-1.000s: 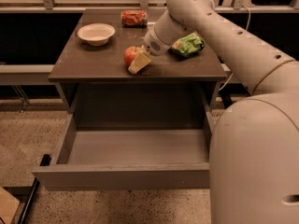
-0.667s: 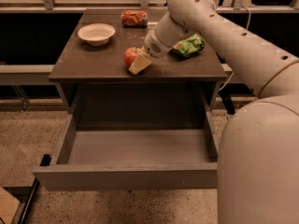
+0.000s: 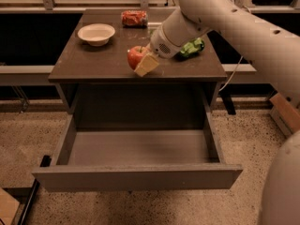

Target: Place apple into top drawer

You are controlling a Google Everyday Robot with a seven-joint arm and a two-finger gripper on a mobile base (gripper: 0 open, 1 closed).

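The small red apple (image 3: 134, 56) is near the front edge of the grey table (image 3: 93, 67), left of centre. My gripper (image 3: 140, 60) reaches in from the right and is shut on the apple. One pale yellow finger (image 3: 146, 65) shows in front of the apple; the other is hidden behind it. The top drawer (image 3: 136, 177) is pulled fully open below the table, and its grey inside (image 3: 140, 146) holds nothing. The apple sits above the drawer's back edge.
A white bowl (image 3: 96, 33) stands at the table's back left. A red-orange crumpled can (image 3: 134, 18) lies at the back centre. A green packet (image 3: 192, 47) lies at the right, partly behind my arm (image 3: 220, 18). Dark shelving flanks the table.
The gripper and the apple have shifted together slightly to the right and toward the table's front edge. The drawer and the other objects have not moved.
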